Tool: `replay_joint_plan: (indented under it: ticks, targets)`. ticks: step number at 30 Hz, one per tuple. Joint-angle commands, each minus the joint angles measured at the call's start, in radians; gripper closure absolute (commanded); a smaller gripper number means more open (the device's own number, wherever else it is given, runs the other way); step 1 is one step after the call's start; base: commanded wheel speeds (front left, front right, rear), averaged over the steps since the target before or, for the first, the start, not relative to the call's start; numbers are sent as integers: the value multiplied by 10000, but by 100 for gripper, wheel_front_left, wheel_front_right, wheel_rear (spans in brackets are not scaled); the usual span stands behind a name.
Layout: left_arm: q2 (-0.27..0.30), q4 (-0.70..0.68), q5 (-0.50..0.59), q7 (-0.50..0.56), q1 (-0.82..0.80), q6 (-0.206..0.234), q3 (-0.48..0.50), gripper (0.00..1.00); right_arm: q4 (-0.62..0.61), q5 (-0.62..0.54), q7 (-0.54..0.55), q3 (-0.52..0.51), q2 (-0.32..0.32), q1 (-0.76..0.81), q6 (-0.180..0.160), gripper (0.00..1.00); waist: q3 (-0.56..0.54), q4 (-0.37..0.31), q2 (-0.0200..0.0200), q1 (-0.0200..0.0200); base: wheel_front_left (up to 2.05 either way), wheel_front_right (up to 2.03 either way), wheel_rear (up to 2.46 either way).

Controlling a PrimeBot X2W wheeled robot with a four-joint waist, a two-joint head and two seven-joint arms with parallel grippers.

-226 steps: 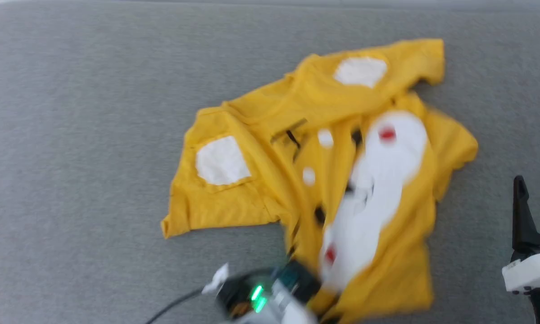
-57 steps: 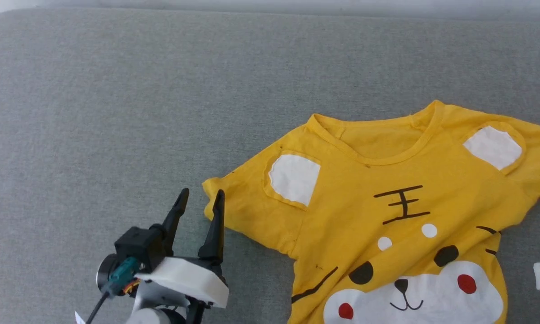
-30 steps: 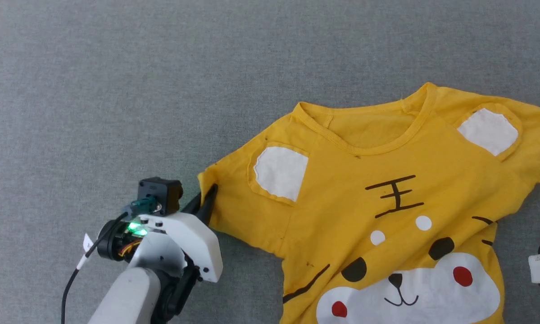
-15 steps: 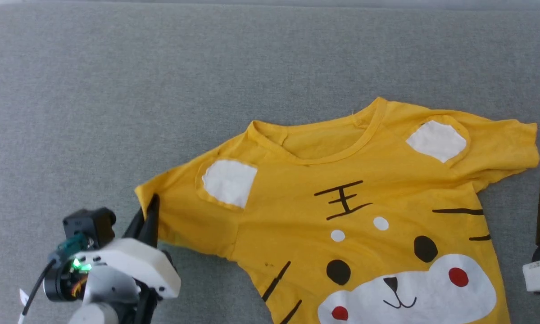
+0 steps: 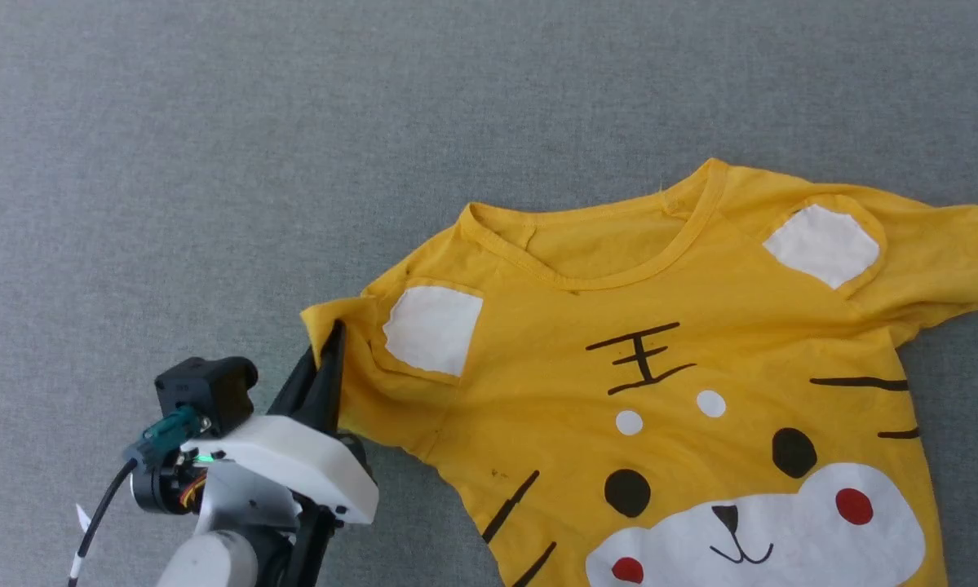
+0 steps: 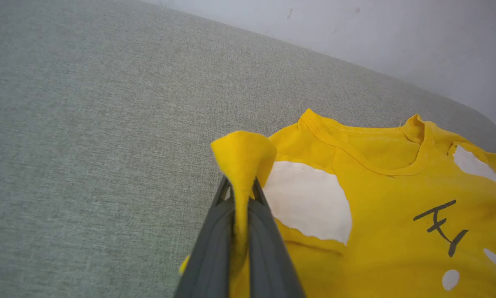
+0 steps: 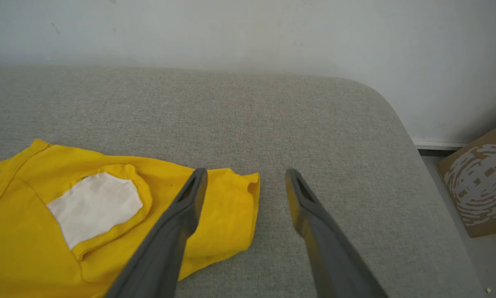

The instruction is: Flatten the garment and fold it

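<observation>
left gripper [image 5: 331,346] clamped on garment [image 5: 684,326] sleeve hem, raised off grey cushion [image 5: 211,163], right gripper [image 7: 244,176] wide at other sleeve's edge, near cushion corner

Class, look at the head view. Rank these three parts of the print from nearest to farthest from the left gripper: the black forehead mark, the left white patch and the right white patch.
1. The left white patch, just beside the left gripper, which pinches the garment at its sleeve.
2. The black forehead mark, mid-shirt below the collar.
3. The right white patch, far across by the other sleeve.
</observation>
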Motion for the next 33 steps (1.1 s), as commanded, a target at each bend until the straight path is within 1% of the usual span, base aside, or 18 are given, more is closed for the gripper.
replay_joint_plan:
  ticks: [1, 5, 8, 11, 14, 15, 16, 17, 21, 26, 28, 30, 33]
  targets:
    - [-55, -47, 107, -67, -156, -72, -29, 100, 119, 66, 134, -49, -132, -238, -19, 0, 284, 91, 0, 0, 0, 0, 0]
    - [-169, -86, 115, -148, -364, -121, -161, 100, 826, 86, 748, -127, -728, -753, -19, 0, 670, 214, 0, 0, 0, 0, 0]
    - [-212, -72, 113, -200, -482, -149, -212, 100, 1401, 204, 1063, -129, -890, -990, -19, 0, 899, 308, 0, 0, 0, 0, 0]
    - [-244, -61, 112, -253, -593, -175, -249, 100, 1914, 296, 1063, -40, -1010, -1205, -19, 0, 1081, 400, 0, 0, 0, 0, 0]
    - [-256, -33, 109, -282, -672, -195, -279, 100, 2310, 475, 1007, 136, -965, -1367, -19, 0, 1177, 456, 0, 0, 0, 0, 0]
    - [-258, -19, 109, -290, -691, -195, -285, 100, 2432, 517, 977, 180, -955, -1418, -19, 51, 1191, 464, 0, 0, 0, 0, 0]
    - [-261, -4, 112, -299, -712, -195, -293, 100, 2547, 546, 942, 193, -939, -1473, -19, 89, 1193, 469, 0, 0, 0, 0, 0]
    - [-270, 10, 111, -321, -741, -202, -301, 100, 2655, 567, 933, 241, -948, -1510, -19, 100, 1178, 472, 0, 0, 0, 0, 0]
    - [-239, 73, 156, -510, -1011, -299, -282, 100, 2698, 603, 465, 463, -991, -1800, -19, 100, 861, 370, 0, 0, 0, 0, 0]
    - [-186, 30, 94, -628, -1909, -560, -170, 100, 2275, 928, -29, 1080, -814, -2461, -19, 100, -87, 78, 0, 0, 0, 0, 0]
    - [-91, 46, 81, -572, -2442, -687, -87, 100, 1985, 1093, -87, 1426, -686, -2853, -19, 100, -547, -59, 0, 0, 0, 0, 0]
    - [120, 113, 186, -445, -3068, -790, 20, 100, 1749, 1265, -68, 1737, -558, -3311, -19, 100, -1020, -197, 0, 0, 0, 0, 0]
    - [370, 345, 173, -114, -4126, -984, 173, 100, 1623, 1472, 128, 2112, -434, -4092, -19, 100, -1674, -380, 0, 0, 0, 0, 0]
